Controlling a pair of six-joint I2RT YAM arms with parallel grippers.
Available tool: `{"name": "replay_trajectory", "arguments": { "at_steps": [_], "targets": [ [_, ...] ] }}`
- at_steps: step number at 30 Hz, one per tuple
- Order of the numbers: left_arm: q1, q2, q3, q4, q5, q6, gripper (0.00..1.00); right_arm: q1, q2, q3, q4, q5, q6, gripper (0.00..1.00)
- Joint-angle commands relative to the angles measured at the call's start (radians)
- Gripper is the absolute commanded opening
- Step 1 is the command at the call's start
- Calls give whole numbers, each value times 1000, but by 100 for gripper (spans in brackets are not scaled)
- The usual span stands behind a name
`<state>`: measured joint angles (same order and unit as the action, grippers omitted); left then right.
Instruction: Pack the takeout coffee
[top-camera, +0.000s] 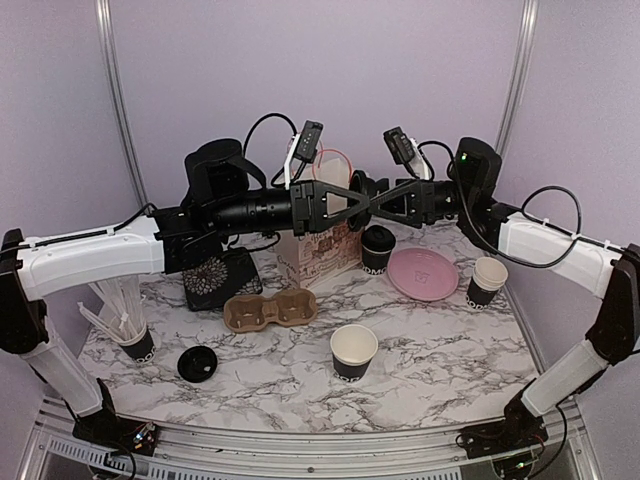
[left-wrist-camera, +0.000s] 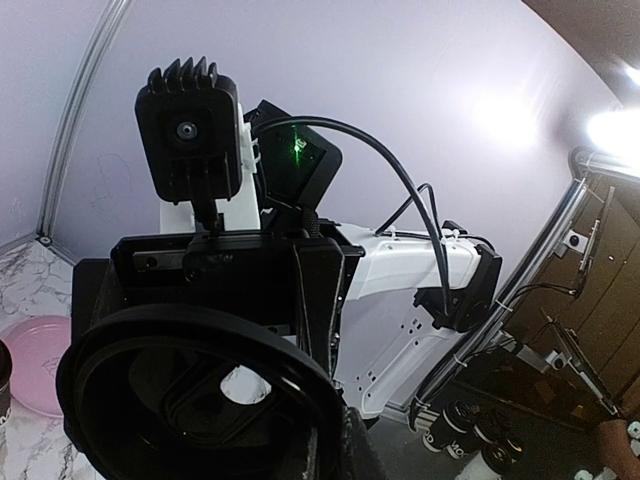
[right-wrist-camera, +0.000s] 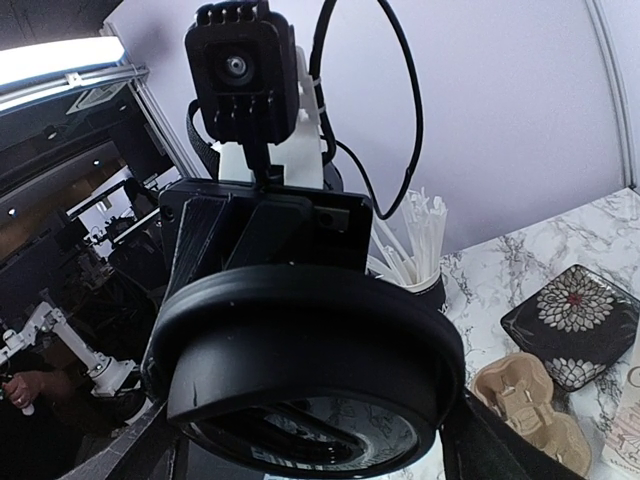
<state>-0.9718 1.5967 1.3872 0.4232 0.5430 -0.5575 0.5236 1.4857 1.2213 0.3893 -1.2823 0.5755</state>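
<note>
We are looking at a black lid (right-wrist-camera: 300, 350) hanging in the air between the two arms, above the back of the marble surface (top-camera: 440, 350). The left pincer (top-camera: 355, 202) is pinching together on that lid. The right pincer (top-camera: 378, 203) is meeting it tip to tip, its fingers (right-wrist-camera: 495, 445) standing wide on either side of the lid's rim. We cannot tell whether they are pressing on it, since the lid is filling most of that wrist view.

Below the arms, a lidded cup (top-camera: 378, 248) is standing just beside the pink plate (top-camera: 423, 273). A front cup (top-camera: 354, 351) is sitting uncovered near the middle of the near side, and a right-hand cup (top-camera: 487, 281), also uncovered, is sitting on the far side of the plate. A loose lid (top-camera: 197, 364) is lying flat at the near left, close to the cup of straws (top-camera: 133, 335). The brown cup carrier (top-camera: 270, 309) is lying in front of a patterned paper bag (top-camera: 320, 250) and a black flowered box (top-camera: 220, 278).
</note>
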Motion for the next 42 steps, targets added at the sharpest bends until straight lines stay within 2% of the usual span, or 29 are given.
{"name": "replay_trajectory", "arguments": {
  "at_steps": [1,7,10,12,14,15,21,26,33,37,42],
  "targets": [
    [-1,26,-1,36,0,-8,6,10,-3,38,13,5,-18,71],
    [-1,6,-22,34,-25,-2,28,-1,-11,46,-97,20,-120,71],
    [-1,-32,-60,11,-83,14,48,-31,-10,31,-154,26,-177,70],
    [-1,-67,-103,-21,-129,36,57,-54,-9,20,-206,25,-240,69],
    [-1,-103,-147,-73,-182,64,70,-75,-8,23,-309,32,-344,69],
    [-1,-124,-172,-105,-210,77,72,-82,-9,30,-384,40,-418,69],
    [-1,-232,-294,-315,-402,149,73,-61,37,190,-1049,189,-1008,71],
    [-1,-275,-339,-444,-480,150,73,-9,104,324,-1430,359,-1301,71],
    [-1,-275,-351,-515,-528,151,73,102,169,389,-1672,595,-1461,71],
    [-1,-276,-342,-527,-532,141,73,175,193,379,-1688,726,-1439,71],
    [-1,-289,-363,-541,-535,121,73,240,215,384,-1700,808,-1412,71]
  ]
}}
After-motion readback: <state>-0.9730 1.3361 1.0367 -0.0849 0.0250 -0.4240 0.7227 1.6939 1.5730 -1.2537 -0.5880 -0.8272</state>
